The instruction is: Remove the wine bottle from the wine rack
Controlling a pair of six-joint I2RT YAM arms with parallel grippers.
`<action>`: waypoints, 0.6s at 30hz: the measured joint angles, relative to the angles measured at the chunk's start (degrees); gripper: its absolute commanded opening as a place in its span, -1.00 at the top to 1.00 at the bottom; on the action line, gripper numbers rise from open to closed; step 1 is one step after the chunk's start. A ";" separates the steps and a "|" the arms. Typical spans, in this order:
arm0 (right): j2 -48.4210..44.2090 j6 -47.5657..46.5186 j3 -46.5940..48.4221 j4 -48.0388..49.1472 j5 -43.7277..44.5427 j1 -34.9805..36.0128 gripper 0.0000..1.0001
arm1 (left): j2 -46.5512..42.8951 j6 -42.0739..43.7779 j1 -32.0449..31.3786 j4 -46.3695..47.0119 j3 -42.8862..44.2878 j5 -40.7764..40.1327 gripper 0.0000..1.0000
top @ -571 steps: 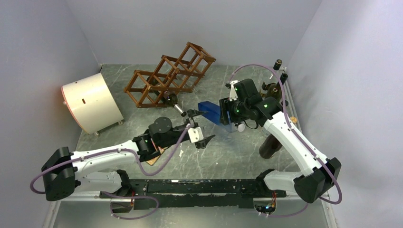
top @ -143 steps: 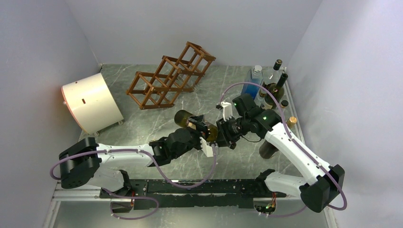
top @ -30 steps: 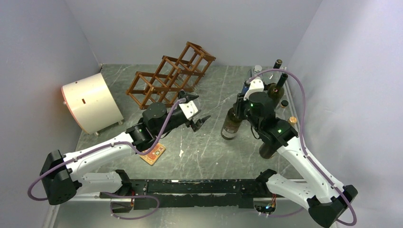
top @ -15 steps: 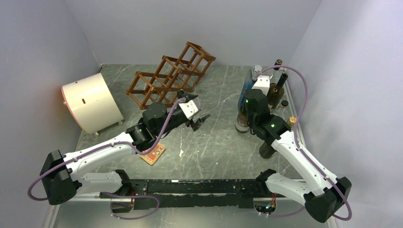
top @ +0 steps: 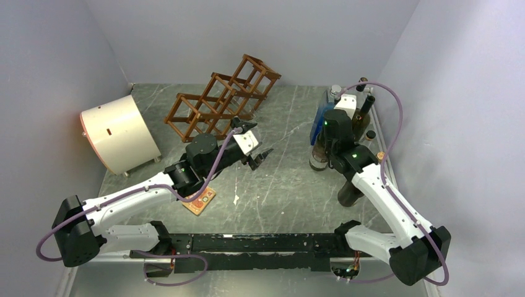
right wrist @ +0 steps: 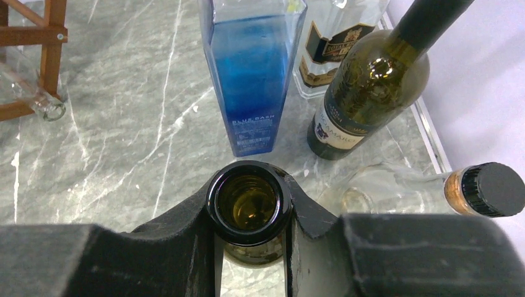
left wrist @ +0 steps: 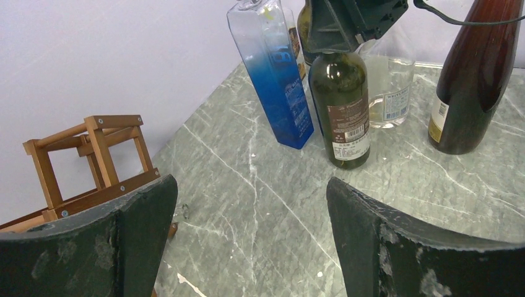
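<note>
Dark green glass, uncorked: the wine bottle [left wrist: 340,105] stands upright on the table [left wrist: 260,204], well clear of the rack [top: 220,99], so the job looks nearly done. The right hand [right wrist: 249,204] is clamped on its neck just below the lip. The left hand [top: 255,141] hangs with its fingers spread and nothing between them, between rack and bottles.

The risk lies in the release. A blue bottle [right wrist: 257,80] stands just beside it, with a black-capped bottle [right wrist: 365,86] and a clear one [right wrist: 384,185] close behind. If the fingers part unevenly or lift before they are clear of the lip, they may drag the neck sideways. A tipped bottle could knock its neighbours over in turn. The mouth is open, so anything left inside would spill.
</note>
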 measured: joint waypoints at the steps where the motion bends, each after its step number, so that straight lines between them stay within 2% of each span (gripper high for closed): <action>1: 0.02 0.15 0.00 -0.33 -0.35 0.00 1.00 | 0.00 0.00 0.00 0.00 0.00 0.00 -0.87; 11: -1.14 0.20 -0.04 -3.04 -1.33 0.00 1.00 | 0.00 -0.02 0.00 -0.02 0.00 0.00 -0.87; 18: -1.73 -0.33 -2.19 -0.74 -1.51 -0.04 1.00 | 0.00 -0.02 0.00 -0.02 0.00 0.00 -0.86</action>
